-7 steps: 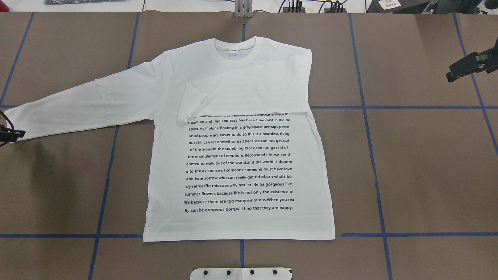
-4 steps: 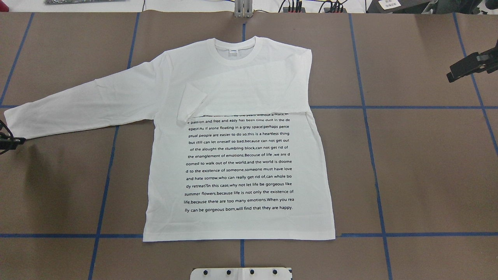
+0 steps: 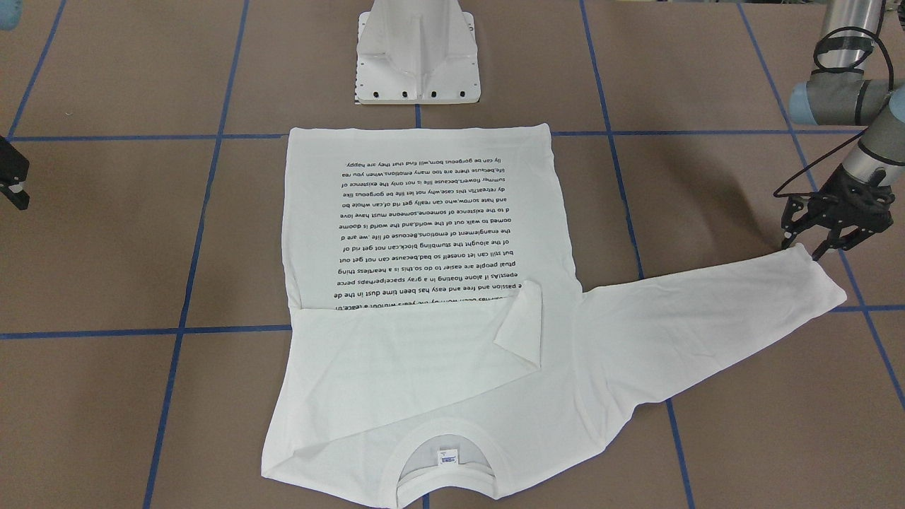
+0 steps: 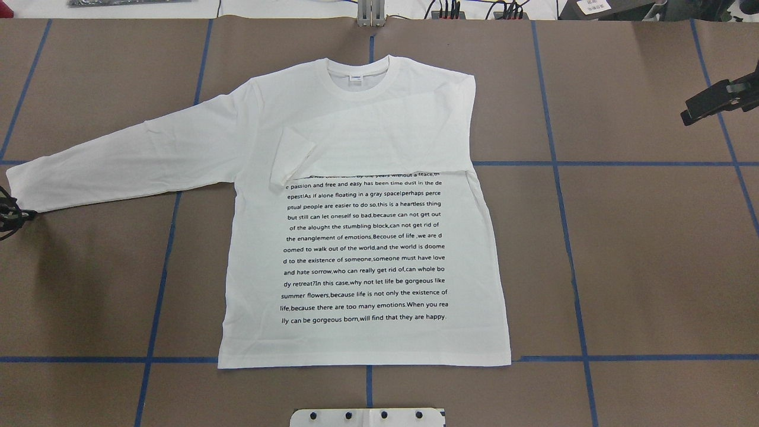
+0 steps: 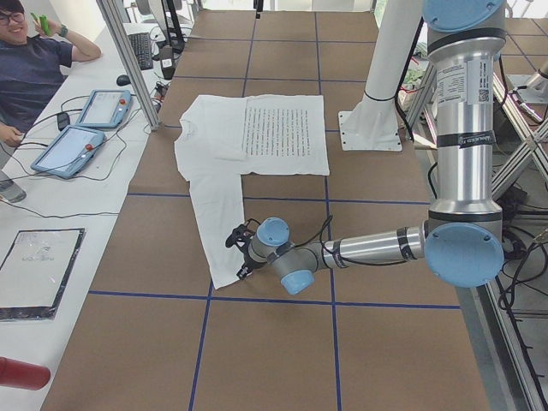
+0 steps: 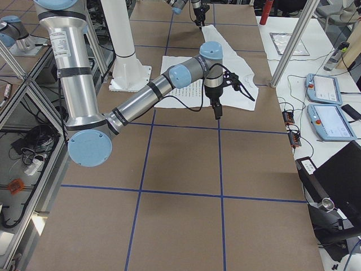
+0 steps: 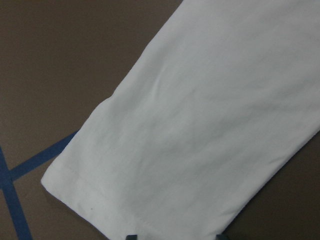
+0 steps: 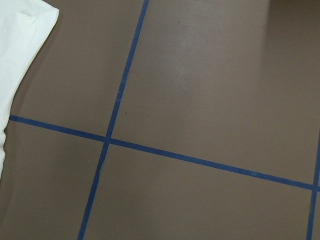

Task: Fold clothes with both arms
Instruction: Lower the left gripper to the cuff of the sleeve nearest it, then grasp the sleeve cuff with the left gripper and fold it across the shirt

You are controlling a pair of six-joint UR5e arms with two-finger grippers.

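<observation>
The white long-sleeved T-shirt lies flat on the brown table, black text up, collar at the far side. One sleeve is folded across the chest. The other sleeve stretches out towards my left arm. My left gripper is open and stands at the corner of that sleeve's cuff; it also shows in the front view. The left wrist view shows the cuff just ahead of the fingertips. My right gripper is open and empty, hovering well off the shirt.
The white pedestal base stands at the near edge, just behind the shirt's hem. Blue tape lines cross the table. A side table with tablets and a seated person runs along the far edge.
My left gripper has shifted slightly towards the table's near edge and down at the cuff corner. The shirt and the right gripper have hardly moved.
</observation>
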